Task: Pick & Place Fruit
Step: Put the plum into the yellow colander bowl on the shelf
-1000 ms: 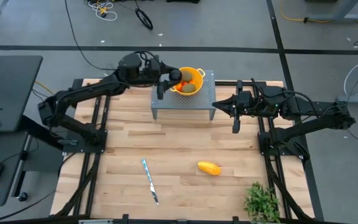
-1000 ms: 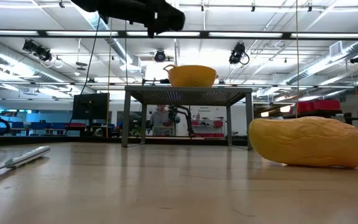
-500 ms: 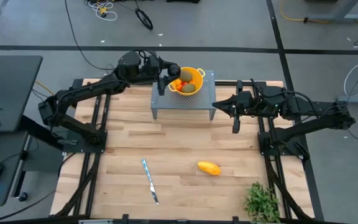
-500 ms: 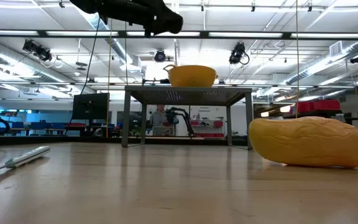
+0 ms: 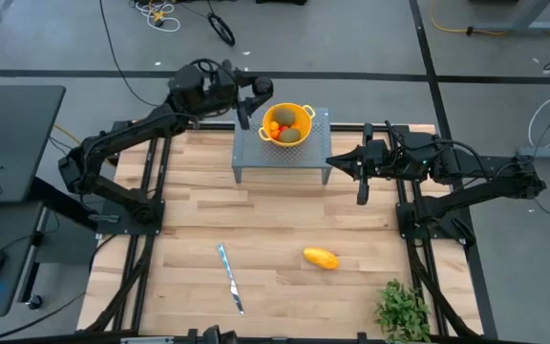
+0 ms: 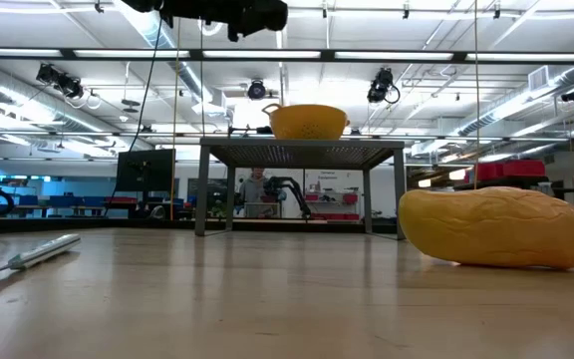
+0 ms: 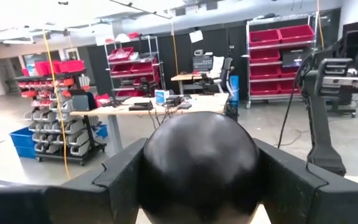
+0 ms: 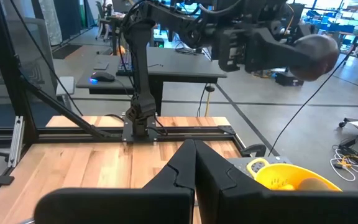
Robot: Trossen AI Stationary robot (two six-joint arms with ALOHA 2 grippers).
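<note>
A: From above, our left pincer (image 5: pixel 256 91) is clamped on the dark round fruit (image 5: pixel 263 88), just off the yellow colander's (image 5: pixel 306 114) rim, toward the tabletop's (image 5: pixel 275 229) far-left corner.

B: We see orange-red and green fruit (image 5: pixel 285 128) inside it. The yellow-orange oblong (image 5: pixel 321 258) lies crosswise nearer the front edge.

A: The left wrist view shows the dark fruit between the fingers (image 7: pixel 120 171).

B: Our right pincer (image 5: pixel 360 182), fingers together, waits beside the metal stand (image 5: pixel 280 162).
</note>
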